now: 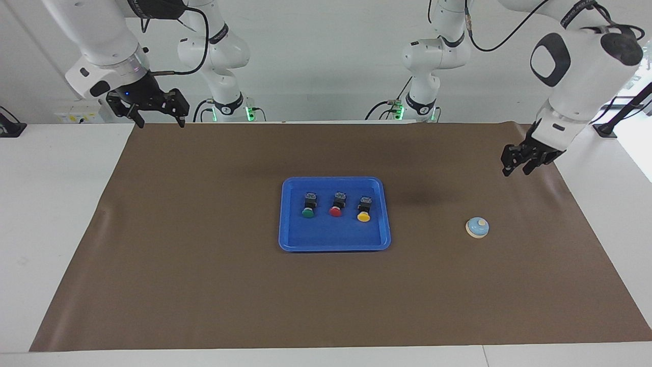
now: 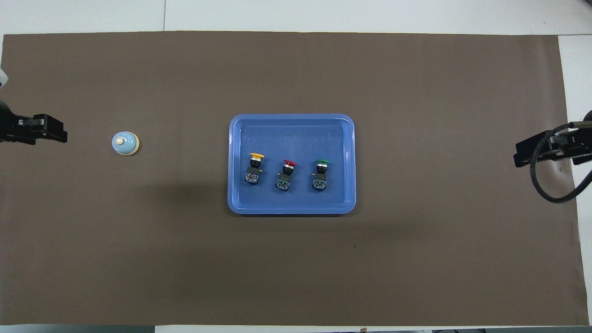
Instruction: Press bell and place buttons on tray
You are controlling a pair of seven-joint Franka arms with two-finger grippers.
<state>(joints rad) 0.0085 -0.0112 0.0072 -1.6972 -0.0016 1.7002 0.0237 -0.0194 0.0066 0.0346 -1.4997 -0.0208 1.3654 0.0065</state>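
The blue tray (image 1: pixel 333 246) lies in the middle of the brown mat. Three buttons lie in it in a row: green (image 1: pixel 308 206), red (image 1: pixel 336 204) and yellow (image 1: pixel 363 209). They show in the overhead view as yellow (image 2: pixel 255 167), red (image 2: pixel 286 174) and green (image 2: pixel 320 174) in the tray (image 2: pixel 291 210). The light-blue bell (image 1: pixel 477 227) stands alone on the mat toward the left arm's end (image 2: pixel 125 143). My left gripper (image 1: pixel 517 164) hangs in the air over the mat's edge beside the bell (image 2: pixel 48 132). My right gripper (image 1: pixel 159 120) is open, empty and raised over the mat's edge at the right arm's end (image 2: pixel 525 155).
The brown mat (image 1: pixel 204 285) covers most of the white table (image 1: pixel 56 204). A black cable (image 2: pixel 550 194) loops from the right arm's wrist. Nothing else lies on the mat.
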